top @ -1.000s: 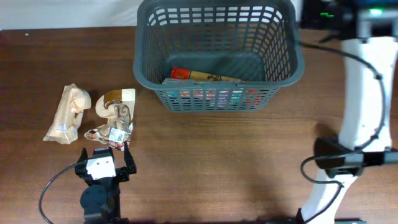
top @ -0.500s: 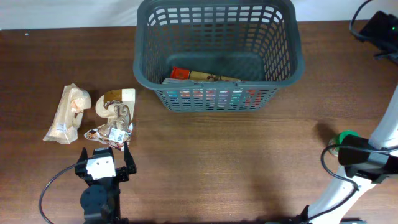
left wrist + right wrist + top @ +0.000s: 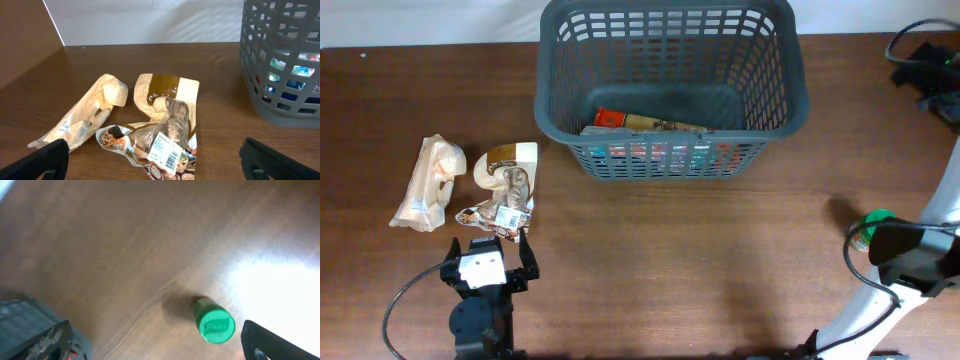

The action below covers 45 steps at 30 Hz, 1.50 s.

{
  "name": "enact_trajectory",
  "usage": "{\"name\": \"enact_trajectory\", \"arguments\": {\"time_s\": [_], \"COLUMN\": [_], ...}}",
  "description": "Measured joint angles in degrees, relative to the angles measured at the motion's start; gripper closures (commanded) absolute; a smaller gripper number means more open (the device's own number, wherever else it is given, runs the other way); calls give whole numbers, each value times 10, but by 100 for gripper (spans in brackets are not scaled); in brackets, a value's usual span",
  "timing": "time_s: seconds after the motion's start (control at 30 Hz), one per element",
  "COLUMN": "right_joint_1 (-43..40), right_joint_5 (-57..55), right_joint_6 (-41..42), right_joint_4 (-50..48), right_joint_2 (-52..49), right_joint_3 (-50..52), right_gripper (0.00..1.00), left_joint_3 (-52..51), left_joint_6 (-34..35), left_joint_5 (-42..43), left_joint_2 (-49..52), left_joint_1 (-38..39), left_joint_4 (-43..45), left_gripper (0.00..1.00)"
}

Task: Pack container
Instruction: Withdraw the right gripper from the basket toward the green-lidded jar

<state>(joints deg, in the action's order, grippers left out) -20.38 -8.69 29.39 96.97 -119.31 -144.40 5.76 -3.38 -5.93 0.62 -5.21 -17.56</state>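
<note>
1. At the far middle of the brown wooden table (image 3: 650, 270) stands the large dark grey plastic basket (image 3: 670, 160), upright with its mouth open to the top. Its near wall faces both arms.
2. A flat red and brown packet (image 3: 640, 122) lies on the basket's floor, and more coloured wrappers show through the near lattice. Most of the floor looks free.
3. Near the left edge of the table, well apart from the basket, lie two soft packs close together: a pale beige plastic bag (image 3: 425, 185) and a crumpled brown and cream pouch (image 3: 510, 160) with a clear window and a barcode label (image 3: 500, 210).
4. The left gripper (image 3: 490, 250) sits low just in front of the crumpled pouch. Its fingers are spread wide and hold nothing.
5. The right gripper (image 3: 155, 327) hangs high over the right side, its fingers also wide apart and empty. A small bottle with a green cap (image 3: 215, 325) stands below it.
6. The basket is probably light for its size, stiff and not fragile. With little inside, it would likely slide on the smooth wood if knocked.
7. It is far too wide to span. If it has to be moved, the rolled top rim or a bar of the lattice is the place to pinch, preferably near the middle of a long side so that it does not swing.
</note>
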Motion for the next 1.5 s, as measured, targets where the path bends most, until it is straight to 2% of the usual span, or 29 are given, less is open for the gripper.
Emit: {"name": "enact_trajectory", "arguments": {"time_s": [0.23,0.53,0.87,1.23,1.5], "right_joint_1": [-17,-101,-117,-117,-117], "right_joint_5": [-30,-41,-43,-53,-68], "right_joint_6": [64,116,148,186,202], "right_joint_4": [0,0,0,0,-3], "right_joint_2": [0,0,5,137,149], "right_joint_3": [62,138,144,147,153], "right_gripper": [1,1,1,1,1], "left_joint_3": [0,0,0,0,0], "left_joint_6": [0,0,0,0,0], "left_joint_5": [0,0,0,0,0], "left_joint_2": [0,0,0,0,0], "left_joint_1": [0,0,0,0,0], "left_joint_4": [0,0,0,0,0], "left_gripper": [1,1,1,1,1]}}
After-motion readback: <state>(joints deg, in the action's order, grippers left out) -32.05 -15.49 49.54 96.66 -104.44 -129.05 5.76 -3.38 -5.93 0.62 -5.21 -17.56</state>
